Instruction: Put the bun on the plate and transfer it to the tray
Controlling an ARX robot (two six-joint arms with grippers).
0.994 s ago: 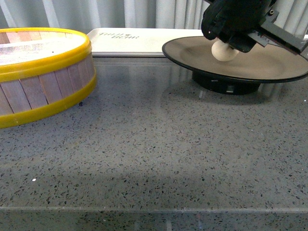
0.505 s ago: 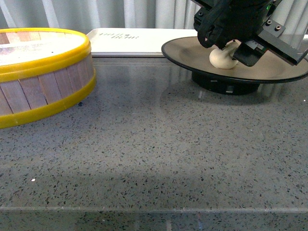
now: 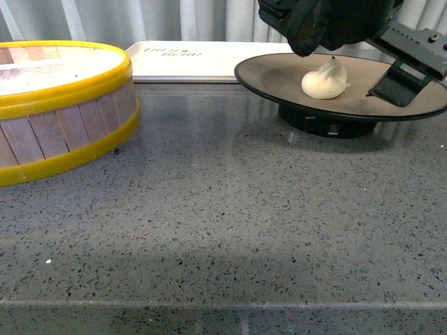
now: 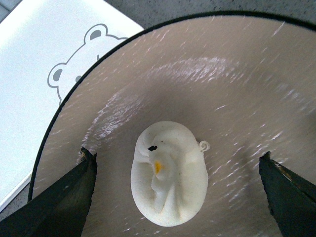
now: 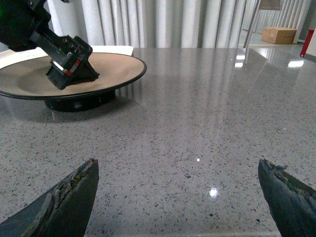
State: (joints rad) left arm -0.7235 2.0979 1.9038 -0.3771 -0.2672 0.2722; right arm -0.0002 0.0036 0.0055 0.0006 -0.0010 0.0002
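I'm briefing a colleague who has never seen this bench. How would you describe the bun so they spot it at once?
On the grey speckled countertop, look right of the yellow-rimmed wooden steamer basket to the brown, black-rimmed plate. The bun lies on it, the only small cream-white lump there, with a pinched top.

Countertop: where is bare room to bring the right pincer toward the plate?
Bare: the countertop between steamer basket and plate, and all along the front edge. Crowded: over the plate, where the open left pincer straddles the bun, with the tray just behind.
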